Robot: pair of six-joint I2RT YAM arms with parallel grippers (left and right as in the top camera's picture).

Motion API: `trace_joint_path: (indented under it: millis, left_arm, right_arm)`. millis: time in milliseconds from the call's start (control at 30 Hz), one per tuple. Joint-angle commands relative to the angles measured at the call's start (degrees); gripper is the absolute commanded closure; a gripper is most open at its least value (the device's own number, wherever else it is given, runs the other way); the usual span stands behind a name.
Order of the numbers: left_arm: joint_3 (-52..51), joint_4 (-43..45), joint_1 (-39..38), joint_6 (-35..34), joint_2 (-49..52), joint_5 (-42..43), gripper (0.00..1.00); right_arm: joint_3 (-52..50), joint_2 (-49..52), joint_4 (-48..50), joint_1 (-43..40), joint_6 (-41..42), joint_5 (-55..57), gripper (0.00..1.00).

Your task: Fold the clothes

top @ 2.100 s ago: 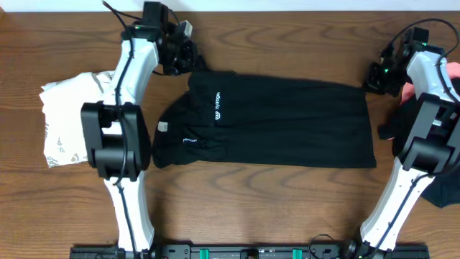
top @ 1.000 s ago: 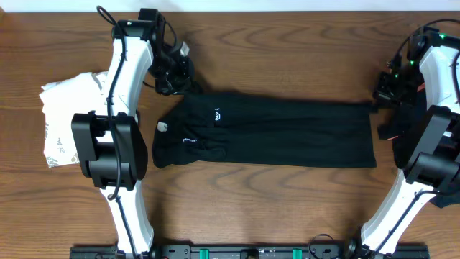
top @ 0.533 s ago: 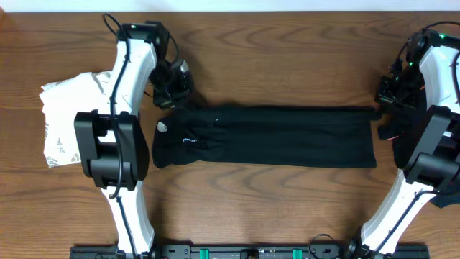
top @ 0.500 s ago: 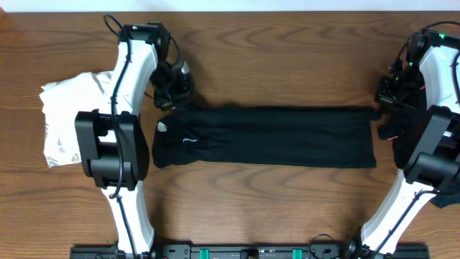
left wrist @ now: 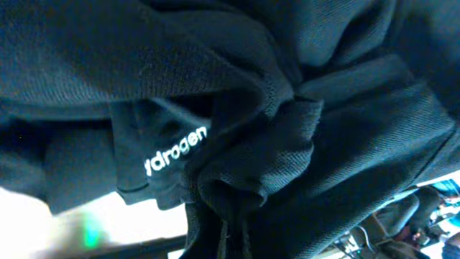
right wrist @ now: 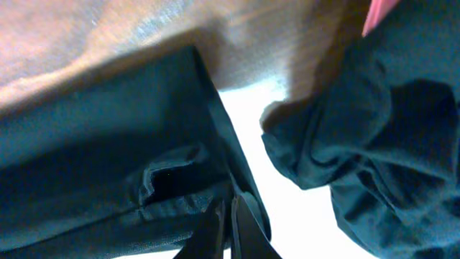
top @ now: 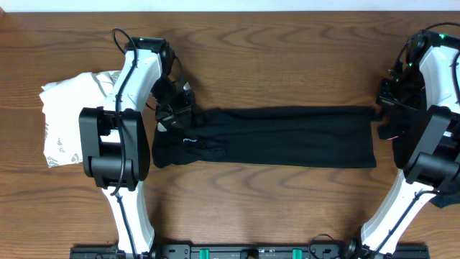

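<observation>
A white printed garment [top: 66, 122] lies crumpled at the far left of the wooden table [top: 287, 57], partly under the left arm [top: 115, 144]. Just to its right, the left gripper [top: 175, 109] sits on the upper left corner of the black shirt [top: 287, 137]. Its fingers are hidden in the left wrist view, which is filled with bunched black fabric and a line of white lettering [left wrist: 176, 151]. The cloth gathers into a tight knot close to the camera, so the gripper is pressed together on the shirt there.

The shirt is folded into a long, narrow band across the middle of the table, its long sides running left to right. The left end is lumpy, with a small white tag [top: 162, 126] showing. The rest lies flat and smooth, ending in a straight edge at the right.

At the upper right corner of the band, the right gripper [top: 386, 93] meets the shirt. In the right wrist view its two fingers [right wrist: 244, 223] are pressed nearly together, pinching the shirt's thin edge. Beside them, further right, a dark heap of cloth [right wrist: 374, 144] lies rumpled, apart from the shirt. A pink piece [right wrist: 379, 13] shows at the top corner.
</observation>
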Motion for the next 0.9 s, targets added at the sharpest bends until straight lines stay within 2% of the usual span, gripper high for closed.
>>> trace_joint_path:
  millis: [0, 100, 167, 367, 667, 867]
  left_arm:
    - [-0.7, -1.8, 0.1, 0.1, -1.2, -1.8, 0.76]
    - [-0.7, -3.0, 0.1, 0.1, -1.2, -4.6, 0.58]
    - [-0.7, -3.6, 0.2, 0.1, -1.2, -5.9, 0.55]
    - [-0.6, -3.3, 0.2, 0.1, -1.2, -5.9, 0.55]
    - [-0.6, -3.5, 0.2, 0.1, -1.2, -5.9, 0.55]
    - [1.4, -3.3, 0.2, 0.0, -2.2, -9.7, 0.60]
  right_arm:
    - [-0.1, -1.5, -0.3, -0.5, -0.6, 3.7, 0.96]
    - [-0.1, -1.5, -0.3, -0.5, -0.6, 3.9, 0.95]
    - [-0.1, -1.5, -0.3, -0.5, -0.6, 3.9, 0.95]
    - [-0.1, -1.5, -1.0, -0.5, -0.8, 4.0, 0.94]
    - [-0.1, -1.5, -2.4, -0.5, -1.4, 10.3, 0.85]
    - [-0.1, -1.5, -1.2, -0.3, -2.0, 6.0, 0.91]
